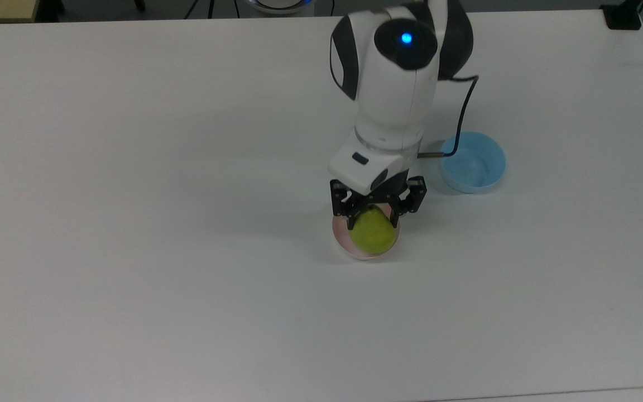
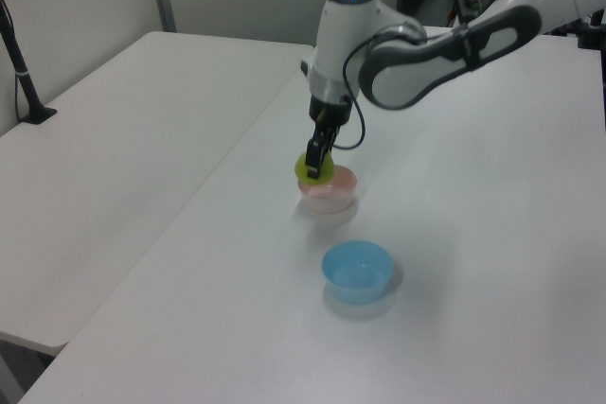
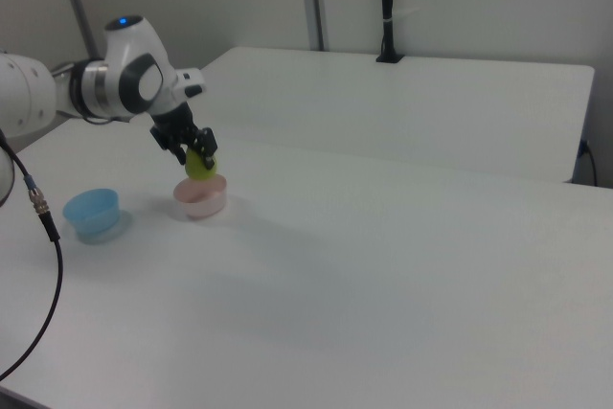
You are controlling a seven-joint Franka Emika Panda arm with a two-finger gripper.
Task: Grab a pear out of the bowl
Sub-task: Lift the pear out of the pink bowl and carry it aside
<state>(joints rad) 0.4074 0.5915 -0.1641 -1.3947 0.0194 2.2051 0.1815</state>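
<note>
A yellow-green pear (image 1: 374, 233) (image 2: 312, 168) (image 3: 198, 165) hangs just above the pale pink bowl (image 1: 346, 243) (image 2: 329, 194) (image 3: 199, 199), clear of its rim in the left view and the right view. My gripper (image 1: 372, 219) (image 2: 313, 160) (image 3: 198, 155) is shut on the pear, one black finger on each side of it. The white arm reaches down over the bowl from above. In the top view the pear covers most of the bowl's inside.
A light blue bowl (image 1: 473, 162) (image 2: 357, 272) (image 3: 92, 215) stands on the white table (image 1: 132, 167) close beside the pink bowl, at the top view's right. A black cable (image 1: 462, 120) runs from the wrist above its rim. A second table (image 2: 114, 120) adjoins.
</note>
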